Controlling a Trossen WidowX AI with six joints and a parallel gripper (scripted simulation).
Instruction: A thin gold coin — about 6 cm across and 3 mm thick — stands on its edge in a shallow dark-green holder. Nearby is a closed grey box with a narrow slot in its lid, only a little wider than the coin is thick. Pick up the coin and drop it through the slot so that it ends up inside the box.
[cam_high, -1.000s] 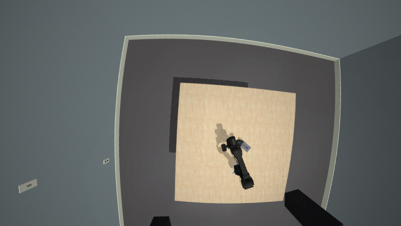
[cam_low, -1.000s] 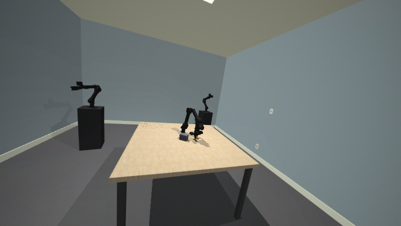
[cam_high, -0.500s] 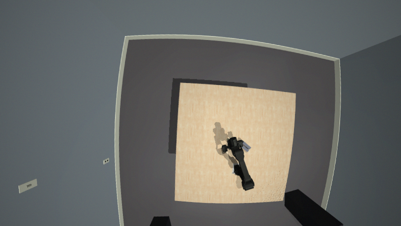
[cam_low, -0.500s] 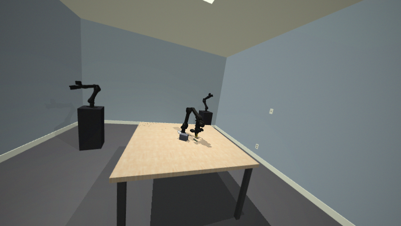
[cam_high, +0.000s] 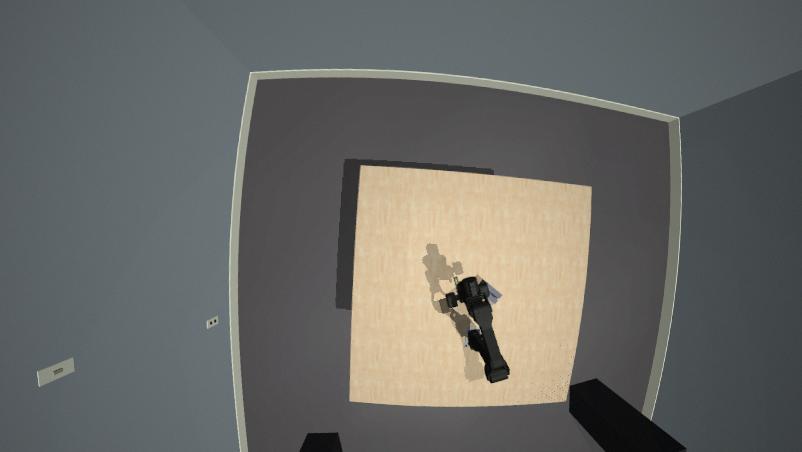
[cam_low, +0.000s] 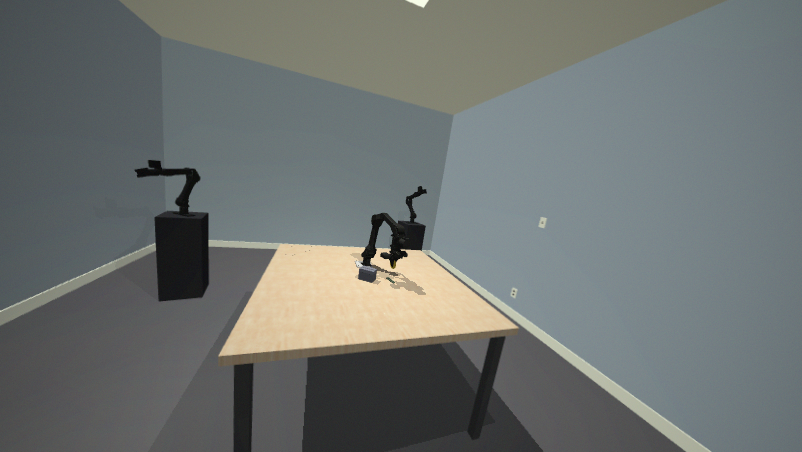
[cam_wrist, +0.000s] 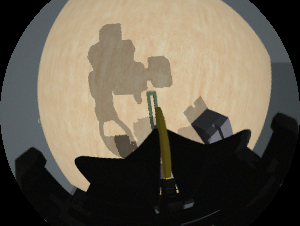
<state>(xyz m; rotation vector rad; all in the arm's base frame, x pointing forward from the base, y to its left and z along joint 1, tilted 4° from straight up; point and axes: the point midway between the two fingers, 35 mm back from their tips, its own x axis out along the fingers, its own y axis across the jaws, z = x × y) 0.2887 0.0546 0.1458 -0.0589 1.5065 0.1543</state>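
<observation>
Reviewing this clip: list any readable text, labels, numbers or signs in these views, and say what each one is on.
None: no view shows any readable text.
Gold coin, held edge-on in the pincer: no face visible, so any marking cannot be told.
Grey box: no label visible.
Wall plates: plain, no lettering visible.
</observation>
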